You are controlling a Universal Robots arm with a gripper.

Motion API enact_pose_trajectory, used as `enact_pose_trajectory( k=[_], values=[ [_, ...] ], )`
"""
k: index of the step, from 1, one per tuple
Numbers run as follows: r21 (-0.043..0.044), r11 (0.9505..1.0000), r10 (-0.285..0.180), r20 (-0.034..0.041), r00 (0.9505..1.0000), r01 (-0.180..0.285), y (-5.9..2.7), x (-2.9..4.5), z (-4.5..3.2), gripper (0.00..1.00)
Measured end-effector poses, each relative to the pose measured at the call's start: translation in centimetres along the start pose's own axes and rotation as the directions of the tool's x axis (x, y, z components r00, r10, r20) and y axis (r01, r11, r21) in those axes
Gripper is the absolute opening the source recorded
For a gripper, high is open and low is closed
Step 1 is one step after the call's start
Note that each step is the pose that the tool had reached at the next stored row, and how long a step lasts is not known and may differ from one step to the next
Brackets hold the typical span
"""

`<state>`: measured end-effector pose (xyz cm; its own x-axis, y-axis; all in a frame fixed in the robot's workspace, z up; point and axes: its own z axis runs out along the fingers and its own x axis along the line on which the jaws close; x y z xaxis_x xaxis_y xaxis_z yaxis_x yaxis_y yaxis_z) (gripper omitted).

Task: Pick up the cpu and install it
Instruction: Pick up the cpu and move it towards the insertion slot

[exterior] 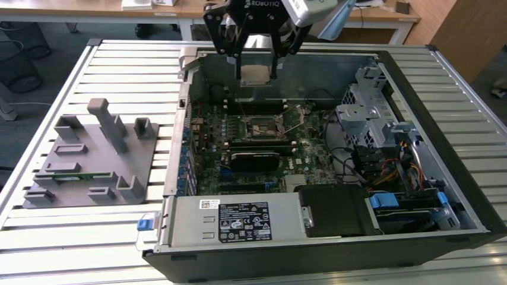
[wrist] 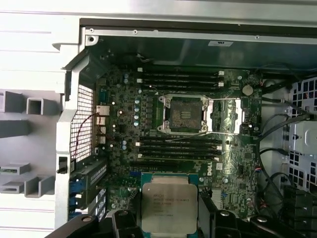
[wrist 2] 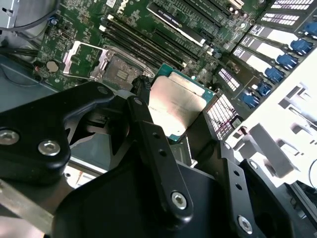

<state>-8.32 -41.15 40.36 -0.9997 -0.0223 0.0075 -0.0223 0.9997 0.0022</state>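
The cpu, a flat silver square with a thin green rim, hangs in the air over the far part of the open computer case. My gripper is shut on it, one black finger on each side. Both wrist views show the cpu clamped between the fingers. The dark square socket lies on the motherboard below, nearer the camera in the exterior view than the cpu. Its metal cover plate is folded open and the contact field is bare.
A grey fixture block with a green memory stick sits at the exterior view's left on the slatted table. Inside the case are a power supply, a drive cage, cables and memory slots.
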Motion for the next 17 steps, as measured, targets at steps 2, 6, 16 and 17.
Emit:
enact_pose_trajectory(
  k=[2,6,16,17],
  values=[
    [-0.0001,1.0,0.0,0.0,1.0,0.0,0.04,-0.07,0.01,0.54],
    [0.0,1.0,0.0,0.0,1.0,0.0,0.12,-0.2,0.01,0.54],
    [-0.0001,1.0,0.0,0.0,1.0,0.0,0.26,-0.77,0.03,0.54],
    [0.0,1.0,0.0,0.0,1.0,0.0,0.31,-0.84,0.03,0.54]
  ],
)
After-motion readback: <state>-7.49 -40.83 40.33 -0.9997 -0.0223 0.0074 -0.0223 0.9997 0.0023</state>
